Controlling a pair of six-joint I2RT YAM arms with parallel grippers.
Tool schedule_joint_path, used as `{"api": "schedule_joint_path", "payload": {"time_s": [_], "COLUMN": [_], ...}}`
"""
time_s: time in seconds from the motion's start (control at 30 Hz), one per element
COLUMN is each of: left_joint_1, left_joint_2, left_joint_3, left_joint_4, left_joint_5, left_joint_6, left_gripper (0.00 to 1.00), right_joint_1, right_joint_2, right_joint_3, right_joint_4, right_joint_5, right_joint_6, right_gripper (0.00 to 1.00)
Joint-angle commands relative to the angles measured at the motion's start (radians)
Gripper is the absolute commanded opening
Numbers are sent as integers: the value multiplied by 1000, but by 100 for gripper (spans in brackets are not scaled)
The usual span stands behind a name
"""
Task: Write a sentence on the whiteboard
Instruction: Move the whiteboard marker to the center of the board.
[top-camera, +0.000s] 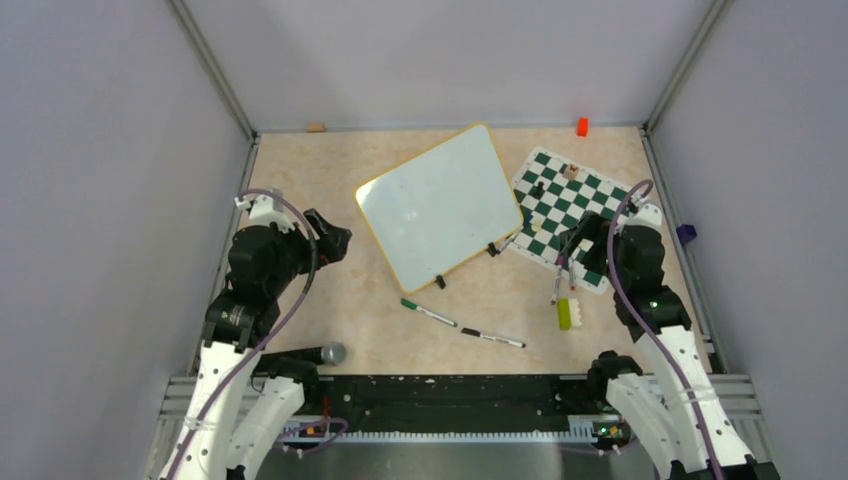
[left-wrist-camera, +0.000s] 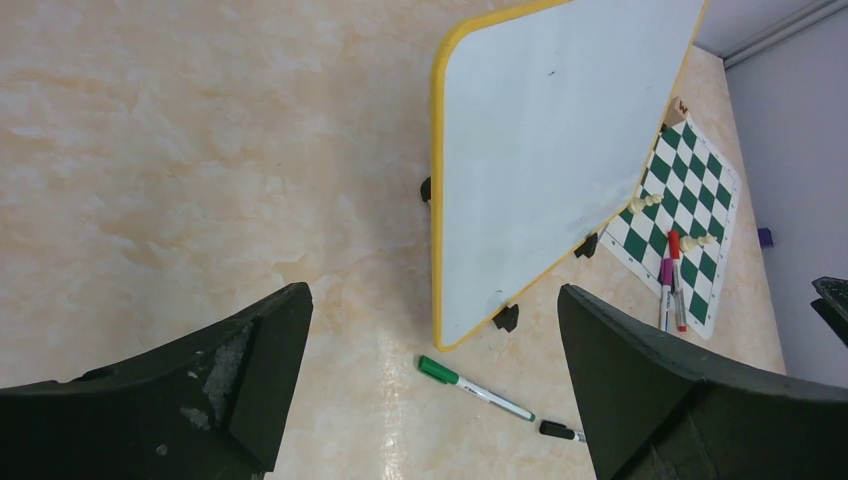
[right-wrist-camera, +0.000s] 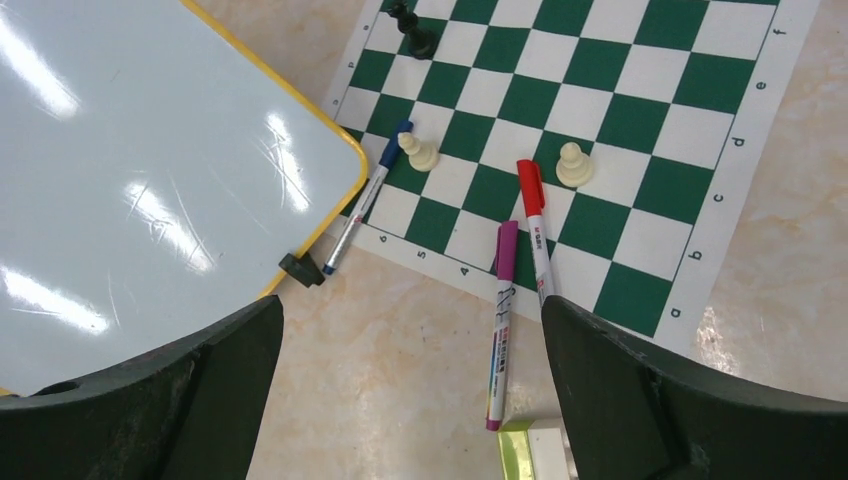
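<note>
The whiteboard with its yellow rim lies tilted at mid-table, propped on two black clip feet. Its face is blank; no sentence shows on it. It also shows in the left wrist view and the right wrist view. My left gripper is open and empty, left of the board, above bare table. My right gripper is open and empty, over the near corner of the chessboard. A blue marker lies at the board's right edge, beside a clip foot.
A green-capped marker and a black-capped marker lie near the front. Purple and red markers lie on the chessboard edge, among chess pieces. A yellow-green eraser, a microphone and an orange block lie around.
</note>
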Motion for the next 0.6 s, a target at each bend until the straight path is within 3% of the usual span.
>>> {"api": "schedule_joint_path", "payload": {"time_s": [0.0, 0.17, 0.33, 0.43, 0.57], "left_joint_1": [4, 3, 3, 3, 3], "left_joint_2": [-9, -20, -28, -15, 9], "left_joint_3": [-9, -41, -64, -64, -60], "left_joint_4": [-25, -61, -40, -28, -19], "left_joint_5": [17, -104, -28, 9, 88], "left_joint_6": [0, 11, 47, 72, 84], "left_gripper": [98, 98, 96, 94, 93], "right_joint_1": [-6, -6, 2, 94, 234], "right_joint_2": [30, 65, 129, 183, 245], "right_joint_3": [86, 77, 92, 117, 114], "right_joint_4": [-73, -91, -117, -150, -158], "right_joint_5": [32, 113, 66, 160, 298], "right_joint_6": [36, 17, 33, 32, 102], "right_gripper": [99, 98, 91, 89, 79]}}
